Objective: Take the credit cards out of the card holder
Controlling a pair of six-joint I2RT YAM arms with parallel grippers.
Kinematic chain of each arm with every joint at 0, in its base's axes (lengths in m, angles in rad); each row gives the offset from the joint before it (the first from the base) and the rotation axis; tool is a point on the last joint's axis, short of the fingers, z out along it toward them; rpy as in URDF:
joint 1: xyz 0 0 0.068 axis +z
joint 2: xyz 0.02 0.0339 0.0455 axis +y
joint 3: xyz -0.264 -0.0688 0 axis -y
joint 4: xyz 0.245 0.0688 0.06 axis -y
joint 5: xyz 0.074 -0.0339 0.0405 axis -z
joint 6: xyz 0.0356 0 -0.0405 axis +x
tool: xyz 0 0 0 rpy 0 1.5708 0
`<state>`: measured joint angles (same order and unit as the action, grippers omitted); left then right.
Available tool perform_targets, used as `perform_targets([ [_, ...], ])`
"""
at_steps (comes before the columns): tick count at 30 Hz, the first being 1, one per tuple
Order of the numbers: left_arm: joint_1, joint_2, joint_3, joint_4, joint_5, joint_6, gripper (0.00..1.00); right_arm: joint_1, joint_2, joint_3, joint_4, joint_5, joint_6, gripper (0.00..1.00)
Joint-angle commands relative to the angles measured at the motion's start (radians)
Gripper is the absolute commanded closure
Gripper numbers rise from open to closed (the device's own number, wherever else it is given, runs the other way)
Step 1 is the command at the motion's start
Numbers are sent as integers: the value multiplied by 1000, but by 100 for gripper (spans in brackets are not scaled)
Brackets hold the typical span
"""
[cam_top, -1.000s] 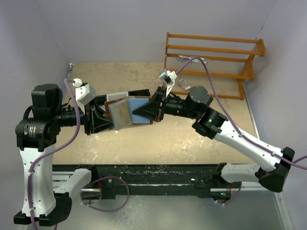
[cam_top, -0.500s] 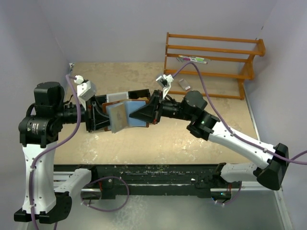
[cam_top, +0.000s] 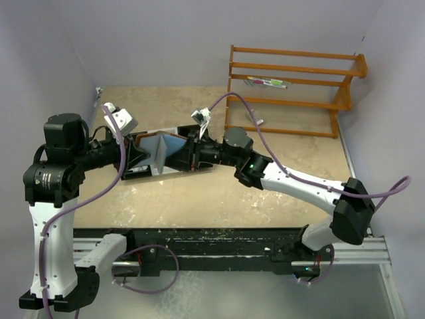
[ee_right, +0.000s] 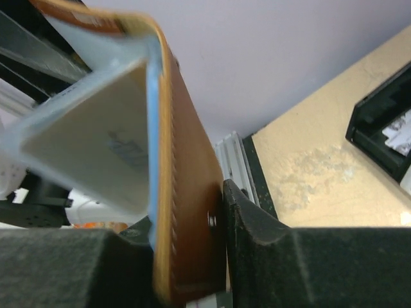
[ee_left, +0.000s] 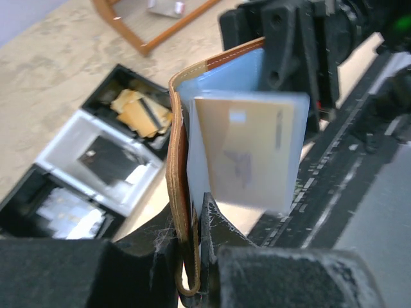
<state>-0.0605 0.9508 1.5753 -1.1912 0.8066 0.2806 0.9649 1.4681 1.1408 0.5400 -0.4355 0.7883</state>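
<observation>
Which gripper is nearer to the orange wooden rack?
Right. The right gripper is at mid-table, left of the rack; the left gripper is farther left, beyond the card holder.

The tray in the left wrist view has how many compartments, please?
3: the top one holds orange-yellow pieces, the white middle one a dark sheet, the bottom one whitish pieces.
</observation>
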Motion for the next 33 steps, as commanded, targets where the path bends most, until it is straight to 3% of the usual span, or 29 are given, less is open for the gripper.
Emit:
perform_targets([
  [1,-2,-20,51,65,-197,95,100,5,-9,18,12,20,1,71],
  [7,-3,-16,66,37,-191,103,100,-12,-75,-76,43,35,-2,68],
  [14,-2,-7,75,26,7,36,100,-23,-191,-126,108,-54,-54,55],
  [17,-2,2,91,-7,125,26,100,-25,-221,-107,63,-61,-91,56],
  [22,-2,19,120,-33,267,1,100,-25,-250,-90,61,-84,-102,73],
  [27,-2,29,144,-31,362,-25,100,-25,-305,-59,29,-156,-157,74],
  [33,-3,27,139,-8,359,-40,100,-25,-338,8,-40,-167,-217,67],
])
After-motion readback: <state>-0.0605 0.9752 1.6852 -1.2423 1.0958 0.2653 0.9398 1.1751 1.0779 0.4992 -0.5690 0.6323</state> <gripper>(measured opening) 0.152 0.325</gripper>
